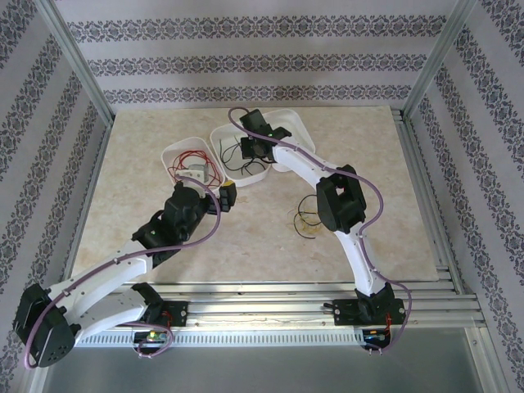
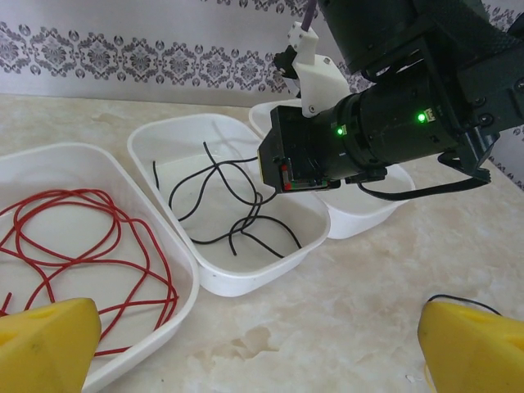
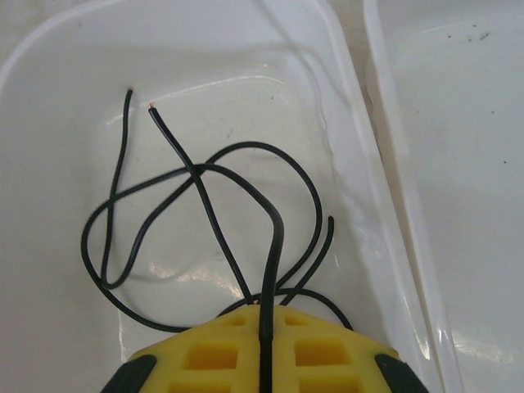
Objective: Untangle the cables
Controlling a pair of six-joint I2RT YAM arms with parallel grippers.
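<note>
Three white trays stand side by side at the back of the tabletop [image 1: 368, 180]: the left tray [image 1: 174, 148], the middle tray [image 1: 219, 133] and the right tray [image 1: 296, 119]. Two of them hold cables: red cables [image 1: 187, 165] are looped in the left tray and black cables [image 1: 237, 155] lie in the middle one. One small tangle [image 1: 307, 223] of thin dark and yellowish strands lies on the bare tabletop, well apart from the trays and just beside the right arm [image 1: 340, 205].

Two pairs of yellow fingers show. From the left wrist, the left fingers [image 2: 49, 340] stand wide apart at the bottom corners, released and holding nothing, over the tabletop in front of the left and middle trays. The red cables [image 2: 74, 237] and black cables [image 2: 229, 196] lie spread out beyond them. The right arm [image 2: 393, 123] hangs over the middle tray and covers part of the right tray. A short black strand [image 2: 458, 298] curves on the tabletop just beside the right-hand finger.

From the right wrist, the right fingers [image 3: 213, 356] are clenched on one of the black cables [image 3: 205, 176], which rises out of the seam between them and arches over into the middle tray [image 3: 49, 98]. Here the strand ends can be picked out — three bare tips, so at least two black strands — where the overhead view is too coarse. An exact count I cannot tell. The red loops overlap too much to count.
</note>
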